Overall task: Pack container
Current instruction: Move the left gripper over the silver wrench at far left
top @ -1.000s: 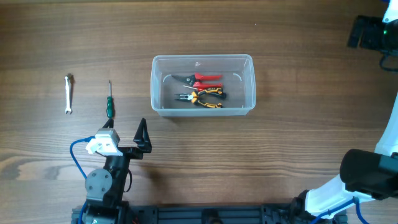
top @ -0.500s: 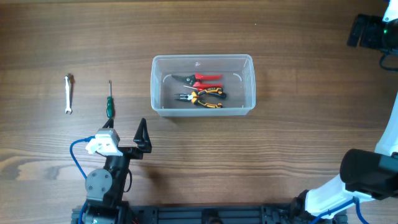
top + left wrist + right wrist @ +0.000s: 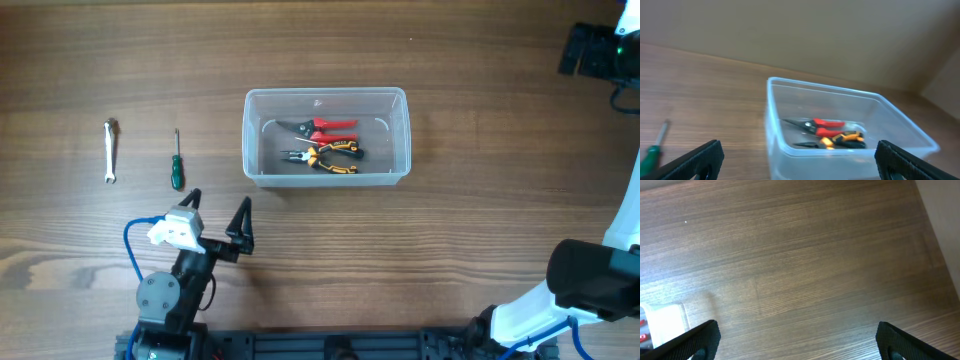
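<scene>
Container at mid-table already holds red pliers and yellow pliers, screwdriver and wrench lie outside to its left, and left gripper and right gripper both stand spread apart, empty.

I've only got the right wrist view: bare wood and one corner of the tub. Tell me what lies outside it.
Observer: Two tools, both to the left of the container in the overhead view: a wrench and a green-handled screwdriver, lying apart from each other.
Operator: Now give me what's inside.
Observer: Red-handled cutters and orange-handled pliers, side by side on its floor.
Operator: Say where the left arm is.
Observer: The left gripper is on the robot's side of the screwdriver, fingers open, holding nothing.
</scene>
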`<state>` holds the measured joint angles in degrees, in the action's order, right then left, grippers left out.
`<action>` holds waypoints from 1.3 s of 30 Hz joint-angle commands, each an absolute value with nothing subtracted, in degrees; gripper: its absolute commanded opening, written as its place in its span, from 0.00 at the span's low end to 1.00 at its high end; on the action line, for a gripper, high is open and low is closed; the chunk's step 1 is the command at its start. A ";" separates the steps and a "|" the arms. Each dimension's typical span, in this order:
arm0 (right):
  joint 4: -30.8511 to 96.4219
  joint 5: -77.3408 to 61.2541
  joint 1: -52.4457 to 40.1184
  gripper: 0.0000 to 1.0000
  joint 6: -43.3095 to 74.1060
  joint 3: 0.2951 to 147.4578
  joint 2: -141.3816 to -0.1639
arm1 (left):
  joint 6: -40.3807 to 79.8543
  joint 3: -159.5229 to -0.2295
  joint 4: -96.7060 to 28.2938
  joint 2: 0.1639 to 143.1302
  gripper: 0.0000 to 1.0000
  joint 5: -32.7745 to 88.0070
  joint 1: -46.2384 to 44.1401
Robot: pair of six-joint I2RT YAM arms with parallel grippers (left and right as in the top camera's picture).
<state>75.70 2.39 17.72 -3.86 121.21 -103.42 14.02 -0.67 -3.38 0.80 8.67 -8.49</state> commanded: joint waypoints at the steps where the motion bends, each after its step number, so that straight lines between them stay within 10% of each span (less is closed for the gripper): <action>1: 75.40 1.45 17.54 1.00 -2.85 121.10 -102.87 | 14.57 -0.60 -2.35 1.26 1.00 16.16 -8.12; 23: 75.40 1.45 17.54 1.00 -2.85 121.10 -102.87 | 4.25 -73.10 -57.80 54.22 1.00 -2.87 0.49; 39: 75.40 1.45 17.54 1.00 -2.83 121.10 -102.87 | 0.73 -80.84 -60.88 83.09 1.00 -6.90 15.73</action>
<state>75.59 1.93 17.72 -3.86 121.19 -103.42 2.72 -77.06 -60.69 75.77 -8.19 11.16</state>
